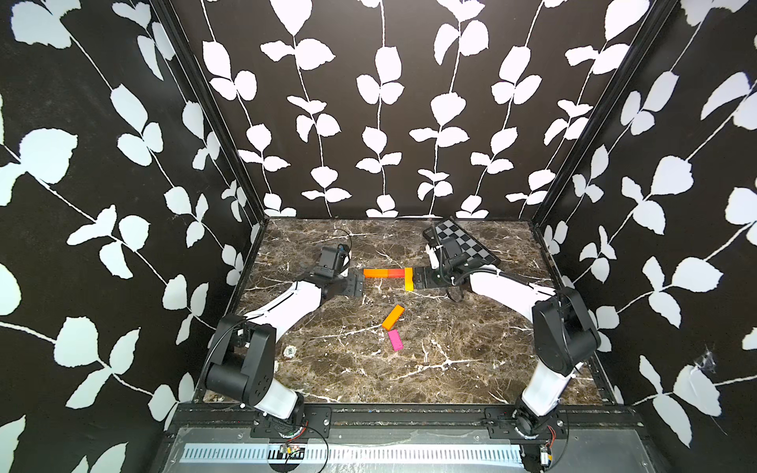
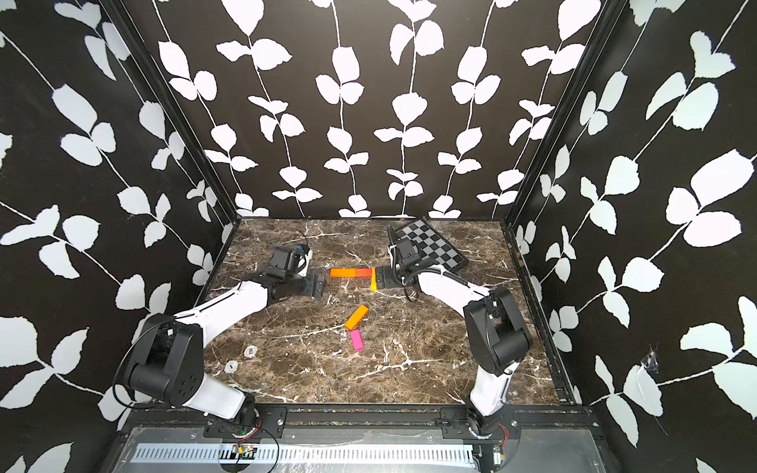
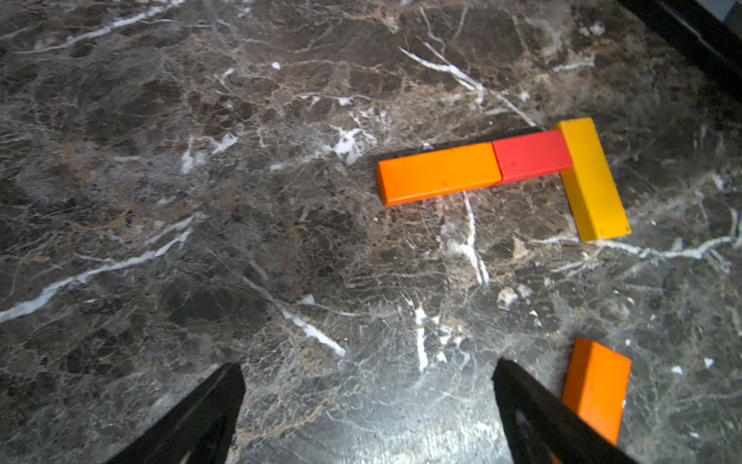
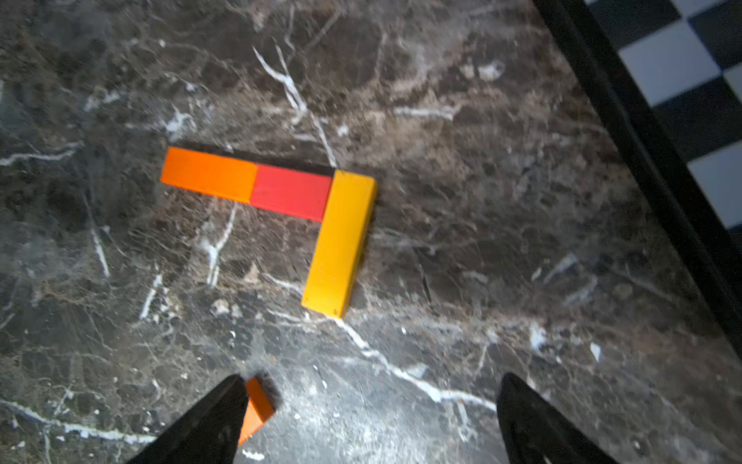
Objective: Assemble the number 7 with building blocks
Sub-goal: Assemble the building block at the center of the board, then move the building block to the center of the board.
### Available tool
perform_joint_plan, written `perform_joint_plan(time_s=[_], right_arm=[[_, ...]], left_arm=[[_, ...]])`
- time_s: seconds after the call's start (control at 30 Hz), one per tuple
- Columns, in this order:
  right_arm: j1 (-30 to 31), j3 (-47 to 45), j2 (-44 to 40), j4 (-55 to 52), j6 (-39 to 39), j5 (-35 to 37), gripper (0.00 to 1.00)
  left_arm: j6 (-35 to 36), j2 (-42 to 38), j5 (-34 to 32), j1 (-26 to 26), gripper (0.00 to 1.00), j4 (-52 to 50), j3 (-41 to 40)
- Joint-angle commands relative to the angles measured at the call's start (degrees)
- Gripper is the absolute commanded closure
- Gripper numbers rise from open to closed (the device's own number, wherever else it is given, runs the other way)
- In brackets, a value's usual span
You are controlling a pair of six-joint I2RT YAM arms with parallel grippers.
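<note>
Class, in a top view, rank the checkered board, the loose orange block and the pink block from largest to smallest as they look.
1. checkered board, largest by far, though partly hidden.
2. loose orange block, slightly longer than the pink.
3. pink block, smallest; it lies close by the orange, so nearness barely matters.

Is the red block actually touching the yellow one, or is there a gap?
Touching. The right wrist view shows the end of the red block flush against the side of the yellow block, no gap showing between them.
</note>
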Motion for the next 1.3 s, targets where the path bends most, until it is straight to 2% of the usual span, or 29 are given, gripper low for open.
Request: perform_joint_plan(time_s=[0.0,0.2,0.43,0.7,0.87,1.0,1.17,1.27], right_arm=[[0.08,-2.77,-5.41,0.60,-1.51,4.74,0.07],[-0.19,-9.82,-12.74,2.63,-0.24,9.56,0.10],[-1.83,-15.88,-16.64,4.58,0.98,9.29,0.11],[-2.39,-21.38,-22.12,7.72,1.37,12.08,0.11],[-1.05,-22.35,-24.74,6.17,2.10,8.44,0.26],[3.96,-23.39,-25.21,4.53,2.85,12.47,0.27],[4.91,-27.32,-27.25,7.33,7.01,13.23,0.34],[5.25,-27.73,-27.49,7.22,7.01,12.66,0.35]], left_arm=[[3.75,-1.57,1.27,-1.49,0.01,-2.52,1.53],[4.50,-0.78,-0.60,-5.14,0.02,-6.17,2.90],[4.49,-1.38,-1.58,-8.12,0.04,-9.36,4.20],[4.12,2.03,-5.81,-12.91,0.08,-15.65,7.57],[3.15,2.87,-6.60,-13.17,0.08,-15.20,8.22],[2.08,4.72,-2.04,-13.50,0.11,-15.55,9.89],[2.16,6.70,-3.72,-15.17,0.12,-18.25,11.54],[2.38,6.74,-3.04,-15.58,0.15,-18.45,11.61]])
